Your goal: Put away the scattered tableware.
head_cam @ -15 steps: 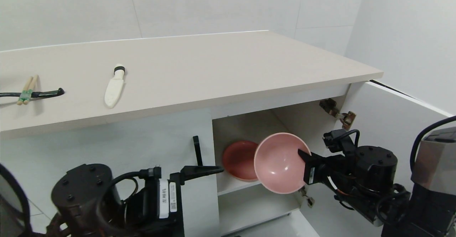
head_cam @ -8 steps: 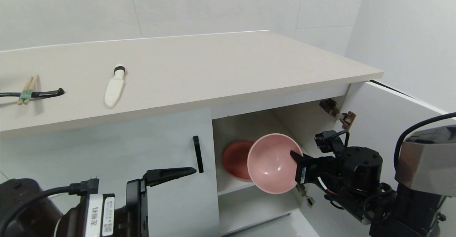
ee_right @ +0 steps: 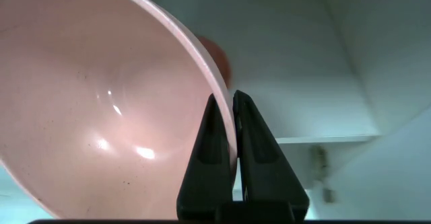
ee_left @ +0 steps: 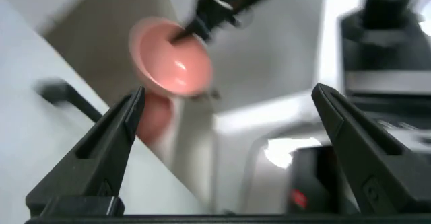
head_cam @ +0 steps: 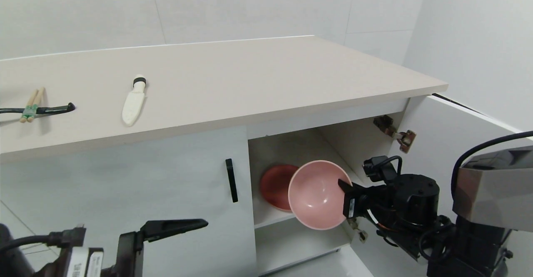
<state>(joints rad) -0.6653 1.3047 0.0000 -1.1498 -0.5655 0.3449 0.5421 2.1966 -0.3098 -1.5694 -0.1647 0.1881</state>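
White tiled walls stood behind a pale bench (head_cam: 258, 73), and under it was a cupboard (head_cam: 291, 143) with its right door (head_cam: 454, 131) swung wide. In the head view we saw chopsticks (head_cam: 32, 102) and a white knife (head_cam: 134, 101) lying apart on the bench, not yet put away. The right hand (head_cam: 346, 197) was clenched on the rim of a pink bowl (head_cam: 314, 195), held tilted with its hollow toward us at the cupboard's mouth. It was just in front of a red dish (head_cam: 275, 185) that sat on the shelf (head_cam: 270, 220). We judged that the tilt came from the edge grip, and that the bowl was bound for a place by the red dish. The left hand (head_cam: 166, 227) hung low before the closed door (head_cam: 166, 177), released and empty, out of the way.

In the left wrist view the left hand (ee_left: 229, 96) had its fingers wide apart with nothing between them, and the pink bowl (ee_left: 172, 56) was well beyond them.

In the right wrist view the right hand (ee_right: 227, 113) pinched the pink bowl (ee_right: 101, 116) by its thin wall, one finger inside and one outside. It was a narrow hold, so we thought the bowl could swing or slip if it knocked the shelf (ee_right: 323, 140).
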